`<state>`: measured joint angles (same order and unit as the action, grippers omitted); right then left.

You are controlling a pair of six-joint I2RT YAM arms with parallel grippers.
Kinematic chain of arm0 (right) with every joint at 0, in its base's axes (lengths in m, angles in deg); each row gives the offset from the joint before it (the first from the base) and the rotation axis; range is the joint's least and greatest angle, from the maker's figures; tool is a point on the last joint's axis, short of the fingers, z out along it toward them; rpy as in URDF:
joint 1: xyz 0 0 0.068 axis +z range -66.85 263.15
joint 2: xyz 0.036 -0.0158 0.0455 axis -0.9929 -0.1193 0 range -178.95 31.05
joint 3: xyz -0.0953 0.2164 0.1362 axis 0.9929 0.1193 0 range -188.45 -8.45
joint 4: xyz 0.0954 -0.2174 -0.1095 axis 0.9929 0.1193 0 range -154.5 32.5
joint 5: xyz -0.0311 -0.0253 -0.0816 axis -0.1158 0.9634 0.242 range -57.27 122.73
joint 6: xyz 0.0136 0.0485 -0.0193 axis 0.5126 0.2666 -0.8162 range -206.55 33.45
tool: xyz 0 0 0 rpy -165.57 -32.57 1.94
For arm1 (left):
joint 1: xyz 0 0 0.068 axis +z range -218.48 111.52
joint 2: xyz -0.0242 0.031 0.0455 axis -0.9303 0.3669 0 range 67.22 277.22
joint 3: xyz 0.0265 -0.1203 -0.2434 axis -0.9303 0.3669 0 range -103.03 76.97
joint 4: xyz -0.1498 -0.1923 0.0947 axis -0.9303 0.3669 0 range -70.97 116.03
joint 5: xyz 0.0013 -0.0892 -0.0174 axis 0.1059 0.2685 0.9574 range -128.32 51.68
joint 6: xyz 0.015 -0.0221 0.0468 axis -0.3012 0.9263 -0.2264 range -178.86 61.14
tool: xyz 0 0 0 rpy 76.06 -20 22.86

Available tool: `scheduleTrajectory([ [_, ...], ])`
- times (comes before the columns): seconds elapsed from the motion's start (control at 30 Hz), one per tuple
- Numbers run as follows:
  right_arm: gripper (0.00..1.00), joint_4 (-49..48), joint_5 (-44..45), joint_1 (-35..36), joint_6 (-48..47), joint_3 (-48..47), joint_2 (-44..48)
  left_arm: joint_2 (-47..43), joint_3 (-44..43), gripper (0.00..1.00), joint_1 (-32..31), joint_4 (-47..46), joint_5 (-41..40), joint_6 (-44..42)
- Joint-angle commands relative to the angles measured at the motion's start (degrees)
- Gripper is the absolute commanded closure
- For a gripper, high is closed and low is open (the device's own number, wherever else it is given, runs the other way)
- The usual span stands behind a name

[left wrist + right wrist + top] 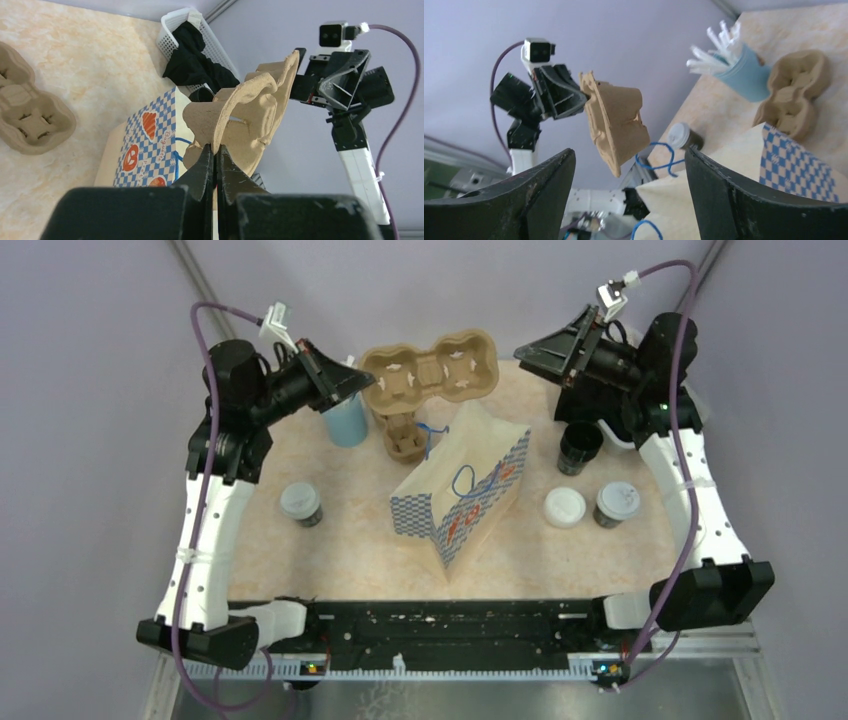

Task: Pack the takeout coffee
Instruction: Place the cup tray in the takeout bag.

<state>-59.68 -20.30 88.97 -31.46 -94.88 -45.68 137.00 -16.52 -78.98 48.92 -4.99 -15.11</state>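
While none of the coffee is packed yet, all of it sits on the table: the left lidded cup (300, 503) stands toward the left edge, the right lidded cup (617, 503) is near the right edge, and a loose lid (565, 507) lies flat just beside that one on its inner side. Behind those two, the open cup (580, 447) stands upright with no lid on, right under the right arm. Smack in the middle is the paper bag (460, 495), blue checks with orange print and blue string handles, mouth up. Just behind the bag a second carrier (403, 437) rests on the table (340, 550), with the straw cup (347, 422) next to it on the left. Up above the far edge, the held carrier (430, 370) hangs in the air, because the left gripper (216, 156) is pinched tight on its rim at one end. The right gripper (629, 155) is spread wide with nothing in it, facing the carrier's other end but apart from it. Over in the far right corner there's a white basket (192, 30) with black cloth (197, 65) stuffed in.
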Motion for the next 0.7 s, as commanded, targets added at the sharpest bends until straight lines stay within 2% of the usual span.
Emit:
scheduleTrajectory([
  [0.0, 0.25, -7.77, -10.61, 0.14, 6.12, -3.86, -1.14, -1.97, 0.99, 1.0, 0.55, -3.72, 2.95, 2.61],
  [0.1, 0.34, -13.23, -10.59, 0.69, 8.47, -1.77, -1.56, -1.9, 1.47, 1.0, 0.57, -4.82, 4.45, 3.56],
  [0.13, 0.42, -14.43, -10.87, 0.94, 9.18, -1.28, -1.74, -1.91, 1.58, 1.0, 0.57, -5.05, 4.61, 3.7],
  [0.17, 0.56, -14.44, -11.31, 1.43, 9.39, -1.3, -2.28, -1.85, 1.54, 1.0, 0.64, -5.1, 4.71, 3.71],
  [0.2, 0.65, -14.37, -11.61, 1.95, 9.42, -1.17, -2.61, -1.66, 1.48, 1.0, 0.66, -5.21, 4.99, 3.78],
  [0.27, 0.66, -15.81, -11.36, 3.23, 9.76, -0.11, -2.41, -1.5, 1.47, 1.0, 0.66, -5.64, 5.42, 3.95],
  [0.4, 0.6, -17.43, -10.44, 5.29, 10.03, 1.36, -2.09, -1.2, 1.51, 1.0, 0.75, -5.67, 6.03, 4.35],
  [0.5, 0.62, -19.48, -9.2, 5.77, 10.85, 2.63, -1.87, -1.27, 1.93, 1.0, 0.79, -5.85, 6.6, 4.6],
  [0.53, 0.65, -20.06, -8.78, 5.78, 11.39, 2.79, -2.04, -1.39, 1.98, 1.0, 0.75, -5.86, 6.71, 4.65],
  [0.63, 0.94, -20.91, -7.82, 5.72, 12.25, 2.72, -2.32, -1.57, 2.49, 1.0, 0.75, -5.71, 7.05, 4.51],
  [0.67, 0.95, -21.16, -7.45, 5.77, 12.28, 2.76, -2.36, -1.7, 2.7, 1.0, 0.75, -5.64, 7.15, 4.48],
])
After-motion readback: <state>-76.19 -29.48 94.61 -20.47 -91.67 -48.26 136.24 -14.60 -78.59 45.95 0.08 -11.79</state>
